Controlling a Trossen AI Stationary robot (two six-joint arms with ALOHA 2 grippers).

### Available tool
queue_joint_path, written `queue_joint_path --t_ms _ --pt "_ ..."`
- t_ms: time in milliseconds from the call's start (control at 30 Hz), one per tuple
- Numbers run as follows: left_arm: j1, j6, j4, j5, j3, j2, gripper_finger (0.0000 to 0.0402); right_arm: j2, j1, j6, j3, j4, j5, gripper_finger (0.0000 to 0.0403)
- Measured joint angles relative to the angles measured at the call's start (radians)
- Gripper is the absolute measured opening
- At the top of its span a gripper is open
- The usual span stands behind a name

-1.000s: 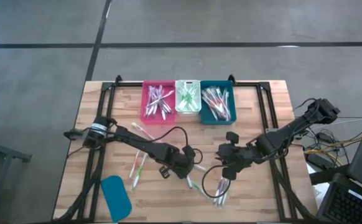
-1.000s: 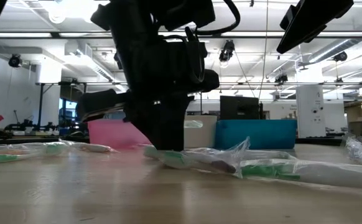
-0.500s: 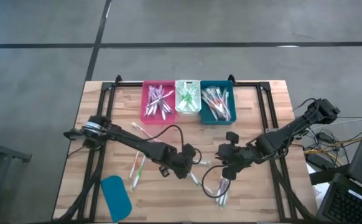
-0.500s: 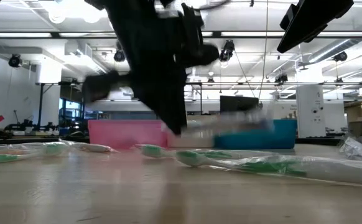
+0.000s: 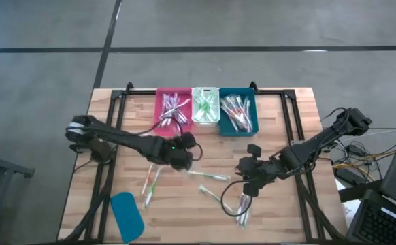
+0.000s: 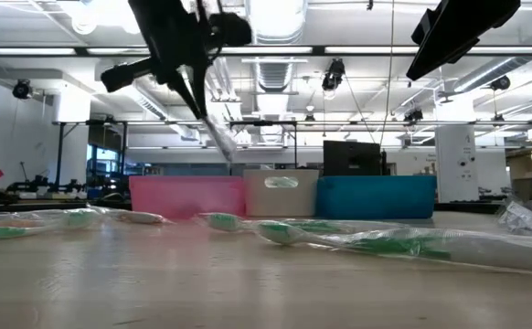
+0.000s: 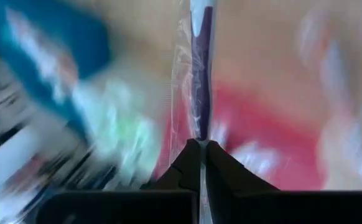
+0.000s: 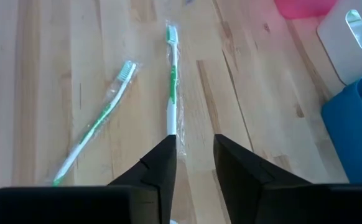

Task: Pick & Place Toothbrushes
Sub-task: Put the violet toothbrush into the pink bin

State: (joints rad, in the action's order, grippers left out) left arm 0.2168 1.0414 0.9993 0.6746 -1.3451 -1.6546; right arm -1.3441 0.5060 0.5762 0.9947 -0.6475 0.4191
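Overhead view reads evenly lit on my end, soft light from above, only faint shadows under the arms on the table (image 5: 286,129). Low view looks into bright ceiling lamps (image 6: 275,14); they glare white and leave the arm a black silhouette, with the near tabletop soft and out of focus. Left wrist view is heavily smeared by motion blur; only the purple toothbrush (image 7: 201,74) stays fairly crisp. Right wrist view is sharp, bright, nearly shadowless.
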Motion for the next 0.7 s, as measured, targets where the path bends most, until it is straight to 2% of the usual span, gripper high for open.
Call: queue_joint_path --t_ms 67,100,233,400,567,700 --pt "-0.030 0.055 0.006 0.091 0.020 0.036 0.0006 0.000 0.000 0.000 -0.001 0.000 0.000 0.0108" --pt "-0.051 0.068 -0.003 0.092 0.027 0.053 0.0006 0.000 0.000 0.000 -0.001 0.000 0.000 0.0110" --pt "-0.160 0.165 -0.006 -0.030 0.049 0.100 0.0006 0.000 0.000 -0.008 -0.001 0.000 0.001 0.0116" --pt "-0.313 0.306 -0.074 -0.108 0.069 0.128 0.0006 0.000 0.000 -0.038 -0.001 0.001 0.003 0.0123" --pt "-0.470 0.381 -0.119 -0.207 0.075 0.128 0.0006 0.000 -0.005 -0.064 -0.001 0.002 0.008 0.0129" --pt "-0.579 0.455 -0.157 -0.240 0.075 0.122 0.0006 0.000 -0.012 -0.076 -0.001 0.002 0.035 0.0133"
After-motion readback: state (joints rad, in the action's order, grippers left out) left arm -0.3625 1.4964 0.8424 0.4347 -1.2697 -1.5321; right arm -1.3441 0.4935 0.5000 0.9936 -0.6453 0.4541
